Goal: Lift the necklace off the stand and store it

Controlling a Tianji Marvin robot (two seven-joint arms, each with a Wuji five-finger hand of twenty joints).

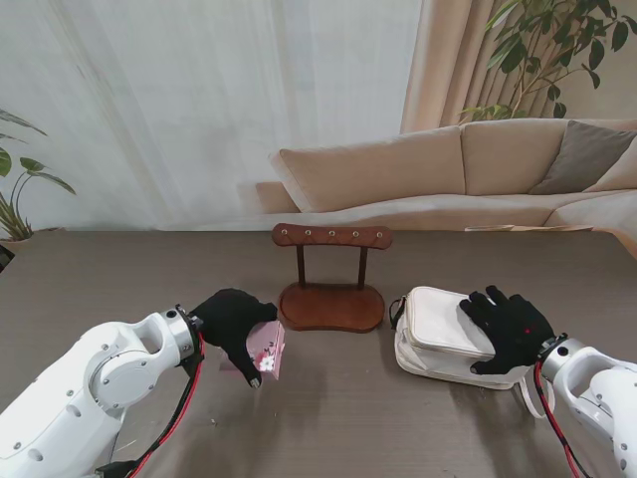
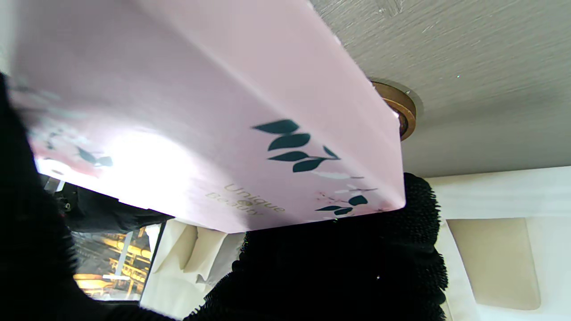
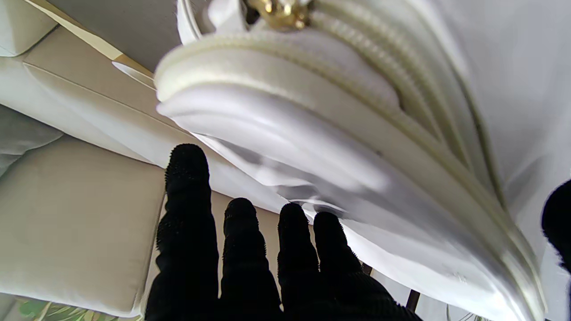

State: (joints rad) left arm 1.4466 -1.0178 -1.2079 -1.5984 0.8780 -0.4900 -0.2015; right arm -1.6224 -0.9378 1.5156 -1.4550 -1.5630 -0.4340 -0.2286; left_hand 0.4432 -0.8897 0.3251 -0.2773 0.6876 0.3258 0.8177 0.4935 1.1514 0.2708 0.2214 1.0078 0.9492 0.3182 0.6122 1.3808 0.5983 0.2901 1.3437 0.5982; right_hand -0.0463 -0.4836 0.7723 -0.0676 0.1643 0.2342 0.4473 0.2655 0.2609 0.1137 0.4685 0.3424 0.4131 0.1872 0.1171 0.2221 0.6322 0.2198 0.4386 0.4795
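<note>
Nearest the robot, two white jointed arms enter from the lower corners of the stand view, each ending in a black-gloved five-finger hand.

The left hand (image 1: pixel 234 327) is closed around a flat pink card or box printed with dark leaves (image 1: pixel 267 352). In the stand view the card sits tilted on edge, its lower corner close to the dark brown wood-grain table (image 1: pixel 338 418); whether it touches the surface cannot be told. The left wrist view shows the same pink card (image 2: pixel 214 125) filling most of the frame, with the gloved fingers (image 2: pixel 415 209) pressed against one face and lettering reading "Unique Beauty" near the leaf print.

The right hand (image 1: pixel 510 329) is held open around the end of a white zippered leather handbag (image 1: pixel 438 339), fingers extended and slightly spread, reaching around the bag but not yet closed on it. The right wrist view shows the four fingers (image 3: pixel 241 249) straight alongside the bag's padded rim (image 3: pixel 312 133), with a gold metal fitting at the zipper end.

Between the two hands and a little farther from the robot stands a dark wooden two-post jewellery stand on an oval base (image 1: pixel 330 289), just beside the handbag and near the pink card. Its crossbar carries a row of small pale studs. No necklace can be made out on the bar or elsewhere; its location cannot be told.

Beyond the table stands a beige upholstered sofa (image 1: pixel 448 169) before pale curtains.
</note>
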